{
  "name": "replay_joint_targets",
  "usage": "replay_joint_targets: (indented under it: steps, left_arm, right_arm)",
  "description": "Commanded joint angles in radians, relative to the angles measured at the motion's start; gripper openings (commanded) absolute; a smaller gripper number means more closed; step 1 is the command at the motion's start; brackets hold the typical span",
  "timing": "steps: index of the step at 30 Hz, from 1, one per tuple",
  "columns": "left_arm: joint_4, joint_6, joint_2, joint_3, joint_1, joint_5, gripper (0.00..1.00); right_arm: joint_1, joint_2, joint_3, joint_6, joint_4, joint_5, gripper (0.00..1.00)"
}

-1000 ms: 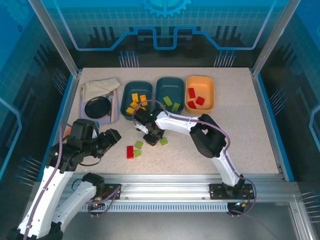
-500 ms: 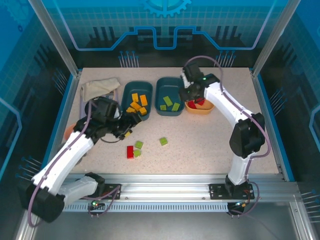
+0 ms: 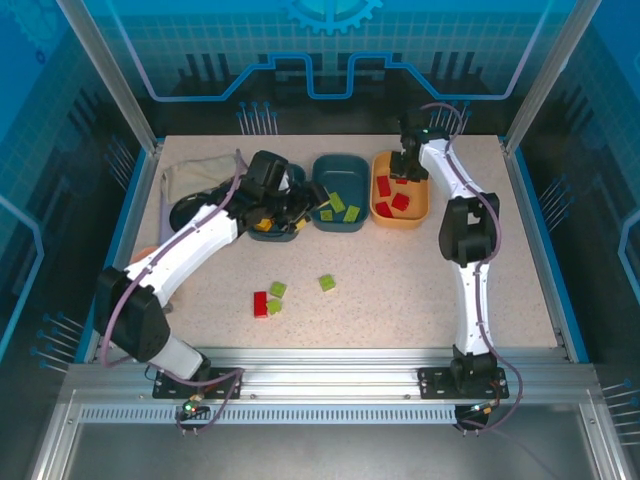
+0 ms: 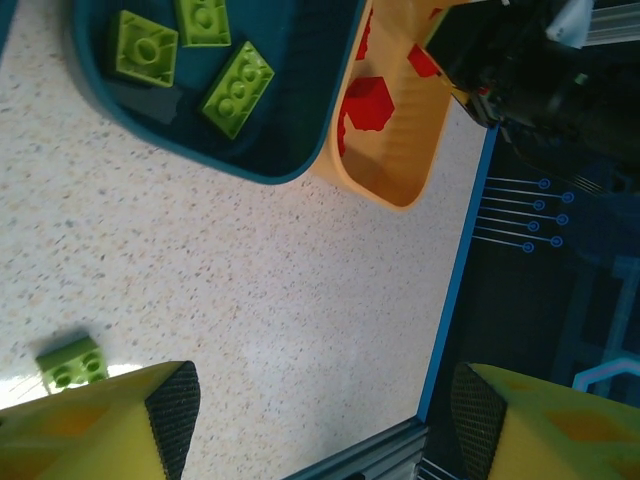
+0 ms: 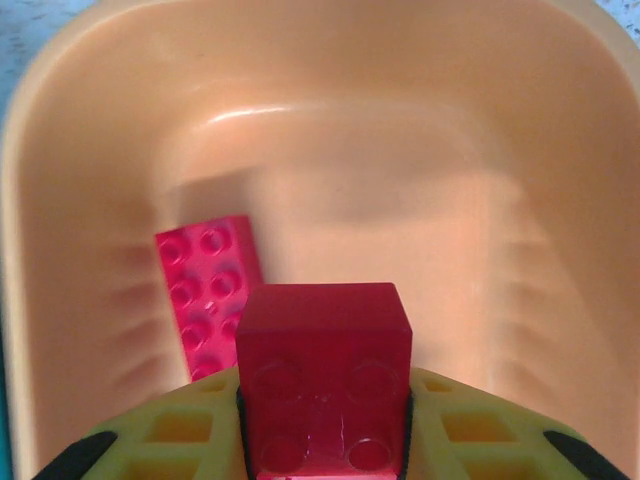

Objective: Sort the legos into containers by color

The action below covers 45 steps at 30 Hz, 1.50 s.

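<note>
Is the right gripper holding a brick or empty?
Holding: the right gripper clamps a red brick over the light orange tub.

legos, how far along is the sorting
Done: green bricks lie in the middle tub, red ones in the orange tub. In hand: the right hand grips a red brick over the orange tub; the left hand is open, empty. To do: a loose red brick and three loose green bricks on the table.
</note>
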Motion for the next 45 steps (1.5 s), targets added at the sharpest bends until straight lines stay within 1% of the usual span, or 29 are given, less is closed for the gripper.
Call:
replay_joint_targets:
  steps: [1, 5, 7, 9, 10, 13, 18, 21, 26, 28, 31, 34, 37, 41, 45]
  left_arm:
    - [-0.006, 0.035, 0.05, 0.078, -0.018, -0.006, 0.71]
    - [-0.036, 0.042, 0.098, 0.134, -0.032, -0.025, 0.71]
    - [-0.069, 0.046, 0.113, 0.157, -0.039, -0.039, 0.71]
    - [-0.109, 0.052, 0.119, 0.177, -0.045, -0.058, 0.71]
    - [-0.13, 0.058, 0.118, 0.184, -0.049, -0.068, 0.71]
    - [-0.189, 0.077, 0.101, 0.19, -0.056, -0.098, 0.71]
    - [-0.278, 0.13, 0.048, 0.139, -0.077, -0.146, 0.71]
    - [-0.315, 0.161, 0.019, 0.077, -0.09, -0.152, 0.71]
    - [-0.375, 0.161, 0.013, 0.0, -0.107, -0.149, 0.71]
    - [-0.389, 0.145, 0.033, -0.011, -0.126, -0.151, 0.71]
    - [-0.42, 0.109, 0.093, 0.004, -0.161, -0.171, 0.71]
    - [-0.446, 0.061, 0.174, 0.033, -0.194, -0.188, 0.71]
    - [-0.468, 0.008, 0.252, 0.07, -0.229, -0.199, 0.72]
    - [-0.494, -0.056, 0.343, 0.106, -0.258, -0.208, 0.73]
    - [-0.473, -0.091, 0.413, 0.126, -0.263, -0.2, 0.74]
  right_arm:
    - [-0.028, 0.072, 0.103, 0.017, -0.083, -0.012, 0.32]
    - [-0.031, 0.135, 0.17, 0.005, -0.101, -0.041, 0.36]
    - [-0.03, 0.155, 0.195, 0.002, -0.11, -0.054, 0.41]
    - [-0.029, 0.155, 0.206, -0.001, -0.113, -0.067, 0.49]
    - [-0.026, 0.146, 0.209, -0.003, -0.111, -0.073, 0.54]
    - [-0.008, 0.096, 0.21, -0.024, -0.096, -0.078, 0.62]
    - [0.034, -0.058, 0.175, -0.025, -0.07, -0.075, 0.62]
    - [0.065, -0.239, 0.009, -0.005, 0.026, -0.087, 0.61]
    - [0.154, -0.598, -0.439, 0.02, 0.222, -0.107, 0.62]
    - [0.193, -0.778, -0.673, 0.036, 0.329, -0.13, 0.62]
    - [0.243, -1.026, -0.996, 0.046, 0.462, -0.196, 0.64]
    - [0.287, -1.254, -1.264, 0.039, 0.554, -0.304, 0.7]
    - [0.341, -1.421, -1.427, 0.058, 0.512, -0.344, 0.79]
    - [0.398, -1.556, -1.537, 0.105, 0.425, -0.364, 0.81]
    - [0.423, -1.649, -1.584, 0.141, 0.381, -0.351, 0.81]
